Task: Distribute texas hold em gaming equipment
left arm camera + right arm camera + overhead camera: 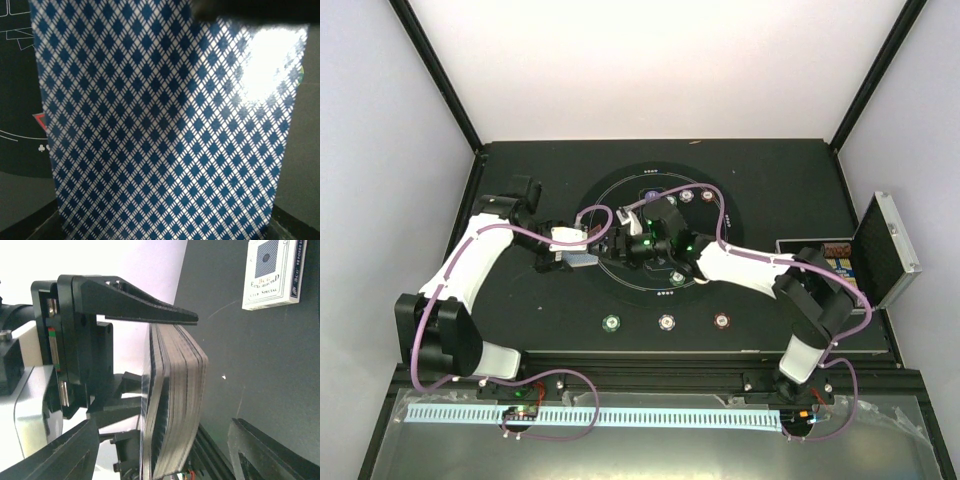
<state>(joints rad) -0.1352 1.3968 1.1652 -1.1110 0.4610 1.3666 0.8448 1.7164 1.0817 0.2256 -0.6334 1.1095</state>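
My left gripper (570,252) is shut on a deck of blue-backed playing cards (580,262), held above the mat left of centre. The top card's back (165,130) fills the left wrist view and hides the jaws. A small red triangle (39,121) peeks out at its left edge. In the right wrist view the deck (175,400) stands on edge between my right gripper's (165,460) open fingers, its outermost card slightly parted. The right gripper (625,243) meets the deck over the printed circle. Three chips (666,322) lie in a row near the front; three chips (697,197) and a purple disc (653,194) lie at the back.
An open silver-edged black case (887,250) stands at the right edge, with chips (835,248) and a card box (272,272) beside it. A white disc (677,278) lies under the right arm. Purple cables loop over both arms.
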